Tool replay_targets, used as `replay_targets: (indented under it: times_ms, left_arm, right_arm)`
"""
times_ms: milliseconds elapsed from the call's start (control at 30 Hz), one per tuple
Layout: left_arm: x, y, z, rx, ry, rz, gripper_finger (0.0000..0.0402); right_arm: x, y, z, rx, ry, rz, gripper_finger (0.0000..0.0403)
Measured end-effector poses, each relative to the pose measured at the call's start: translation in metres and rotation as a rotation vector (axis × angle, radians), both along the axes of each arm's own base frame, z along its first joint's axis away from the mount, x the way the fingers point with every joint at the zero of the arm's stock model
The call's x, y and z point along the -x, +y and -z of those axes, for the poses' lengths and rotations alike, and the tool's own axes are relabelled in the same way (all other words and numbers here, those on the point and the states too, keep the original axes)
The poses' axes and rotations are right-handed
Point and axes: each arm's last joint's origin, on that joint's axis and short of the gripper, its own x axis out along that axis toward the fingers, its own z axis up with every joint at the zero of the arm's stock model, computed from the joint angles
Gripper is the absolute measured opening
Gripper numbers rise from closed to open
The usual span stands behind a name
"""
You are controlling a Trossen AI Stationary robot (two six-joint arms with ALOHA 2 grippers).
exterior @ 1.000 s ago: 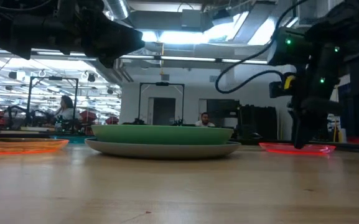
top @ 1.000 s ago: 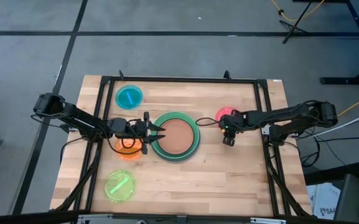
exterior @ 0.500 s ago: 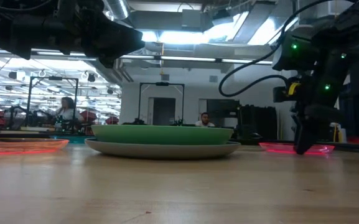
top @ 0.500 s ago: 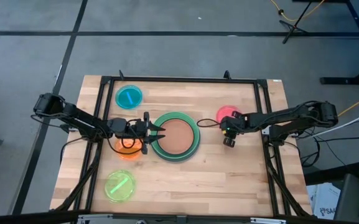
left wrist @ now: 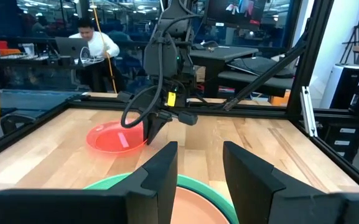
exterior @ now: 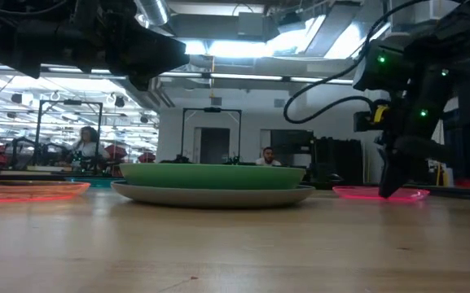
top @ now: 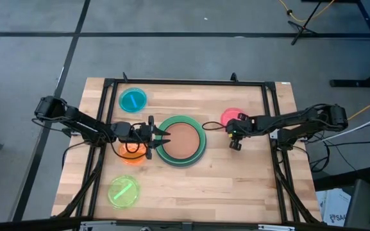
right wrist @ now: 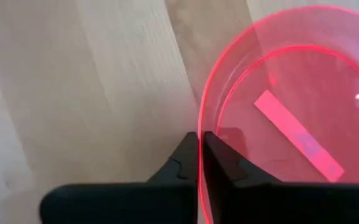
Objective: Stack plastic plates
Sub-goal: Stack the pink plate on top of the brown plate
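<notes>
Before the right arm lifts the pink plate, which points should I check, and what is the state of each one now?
1. Right gripper shut on the pink plate rim: ok.
2. Pink plate off the table: cannot tell.
3. Stack top free, terracotta plate uncovered: ok.
4. Left gripper at the stack's edge, open, may block the path: not ok.
5. Orange plate, cyan plate, yellow-green plate apart from the path: ok.

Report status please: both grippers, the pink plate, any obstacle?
Right gripper shut on pink plate rim, near stack. Left gripper open, at stack's edge. Nothing between plate and stack.
</notes>
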Motion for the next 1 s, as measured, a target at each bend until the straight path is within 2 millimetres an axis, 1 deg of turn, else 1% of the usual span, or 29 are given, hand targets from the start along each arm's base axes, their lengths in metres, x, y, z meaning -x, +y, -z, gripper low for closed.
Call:
replay_targets:
  times_ms: [267, 533, 800, 1000]
  left_arm:
    - [0.0, 0.0, 0.002, 0.003, 0.017, 0.0, 0.0122]
    - [0.0, 0.0, 0.002, 0.001, 0.018, -0.005, 0.0121]
    - [0.0, 0.0, 0.002, -0.012, 0.019, -0.003, 0.0122]
    - [0.0, 0.0, 0.002, -0.017, 0.02, -0.004, 0.0121]
  right_arm:
    - [-0.015, -0.001, -0.018, 0.01, -0.06, -0.034, 0.0001]
    - [-0.026, -0.002, -0.032, 0.027, -0.117, -0.062, 0.0]
    - [-0.04, -0.003, -0.045, 0.076, -0.235, -0.139, 0.0]
    - [-0.049, -0.002, -0.052, 0.102, -0.347, -0.236, 0.0]
